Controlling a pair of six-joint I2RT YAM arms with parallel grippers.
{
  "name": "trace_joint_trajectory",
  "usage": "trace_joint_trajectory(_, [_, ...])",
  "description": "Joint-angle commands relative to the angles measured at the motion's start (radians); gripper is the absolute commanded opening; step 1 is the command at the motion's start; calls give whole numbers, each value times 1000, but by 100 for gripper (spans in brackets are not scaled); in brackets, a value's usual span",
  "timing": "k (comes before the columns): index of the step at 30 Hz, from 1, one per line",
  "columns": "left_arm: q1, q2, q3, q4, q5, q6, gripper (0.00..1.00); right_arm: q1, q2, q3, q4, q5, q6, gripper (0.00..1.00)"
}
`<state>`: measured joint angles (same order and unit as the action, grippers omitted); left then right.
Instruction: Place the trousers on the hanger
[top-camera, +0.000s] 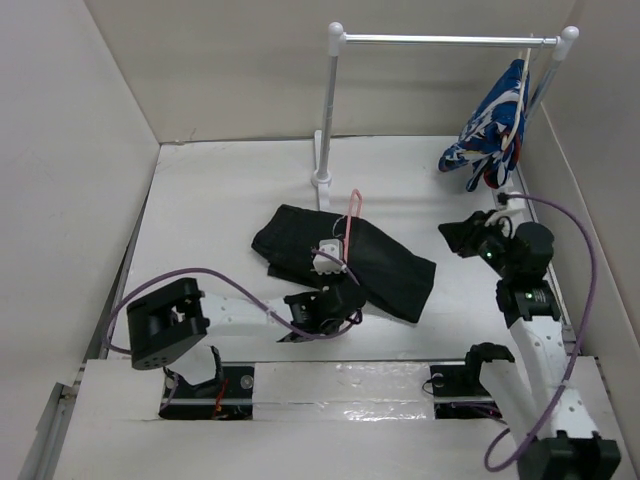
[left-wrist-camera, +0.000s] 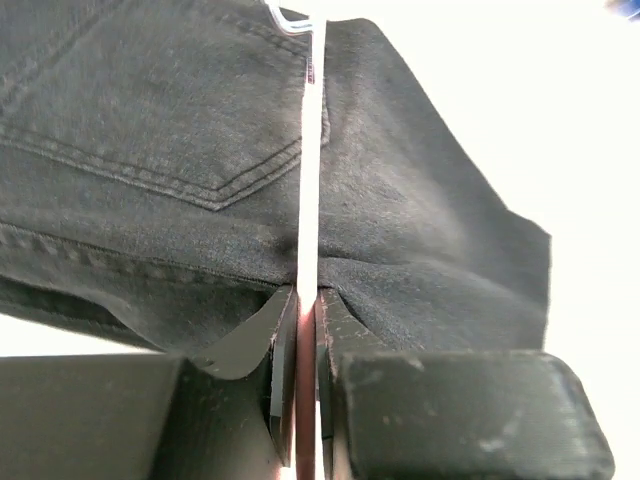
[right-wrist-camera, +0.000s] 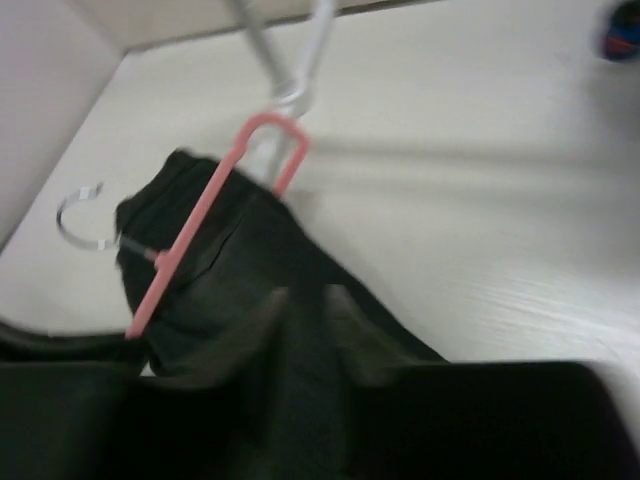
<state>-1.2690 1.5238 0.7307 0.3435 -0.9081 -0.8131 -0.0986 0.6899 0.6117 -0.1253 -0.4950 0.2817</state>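
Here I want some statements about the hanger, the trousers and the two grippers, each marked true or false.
1. The left gripper is shut on the hanger. True.
2. The trousers hang from the rail. False: they lie on the table together with the hanger.
3. A patterned garment hangs near the right end of the rail. True.
4. The right gripper holds the trousers. False: in the top view it stands apart from them, to their right.
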Motion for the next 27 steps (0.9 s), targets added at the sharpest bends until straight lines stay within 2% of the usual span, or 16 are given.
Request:
trace_joint_trajectory(1, [-36,-134,-68,202,-94,93,0,277,60,-6,152,60,97,15])
trace_joint_trajectory(2, [-36,-177,-88,234,-78,129,0,343,83,-7,185,87,114,0])
trace_joint_trajectory(4, [-36,-215,-141,299,-60,141,0,463,158,-9,274,157,164,0])
trace_joint_trajectory(5, [-36,-247,-158,319,-52,147,0,567,181,-6,301,182,183,14])
trace_joint_trajectory(8, [-36,-283,-211,371,-40,173,0,718,267,-21,427,268,252,54])
trace_joint_trajectory(10, [-36,-289,-226,377,-28,172,0,772,319,-27,531,297,296,62])
trace_joint_trajectory(11, [-46,-297,-229,382,-25,172,0,793,382,-18,553,299,307,63])
trace_joint_trajectory(16, [-56,-324,-229,381,-15,190,0,890,499,-19,672,375,389,62])
trace_joint_trajectory(22, [-66,-378,-243,382,17,201,0,921,598,-30,757,391,451,55])
trace_joint_trajectory(27, [-66,-398,-229,341,64,191,0,941,657,-10,819,363,481,36])
